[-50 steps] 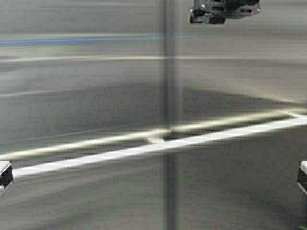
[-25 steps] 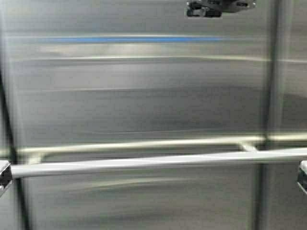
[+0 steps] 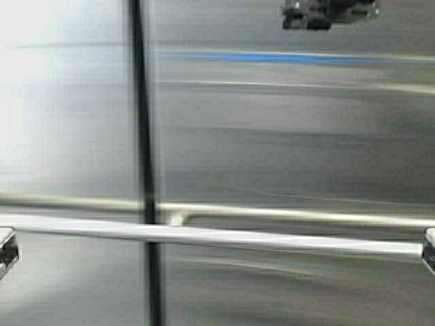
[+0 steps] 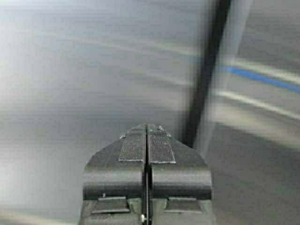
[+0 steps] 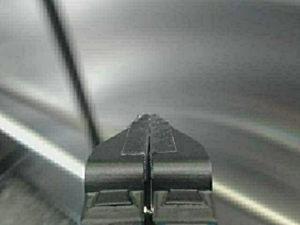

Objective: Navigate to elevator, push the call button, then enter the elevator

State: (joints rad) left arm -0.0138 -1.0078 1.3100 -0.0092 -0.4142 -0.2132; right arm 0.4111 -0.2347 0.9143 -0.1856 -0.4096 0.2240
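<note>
I see no readable writing, only a blue stripe (image 3: 272, 58) on the elevator (image 3: 285, 149) wall filling my view, handrail (image 3: 224, 236) across it. Left gripper (image 4: 146, 136) and right gripper (image 5: 149, 125) are pressed closed, empty. The base has turned; the dark seam (image 3: 144, 170) shifted.

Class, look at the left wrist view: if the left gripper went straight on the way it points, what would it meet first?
Most likely the steel wall panel, just beside the dark seam; the shut left gripper has nothing else ahead, though depth is unclear.
</note>
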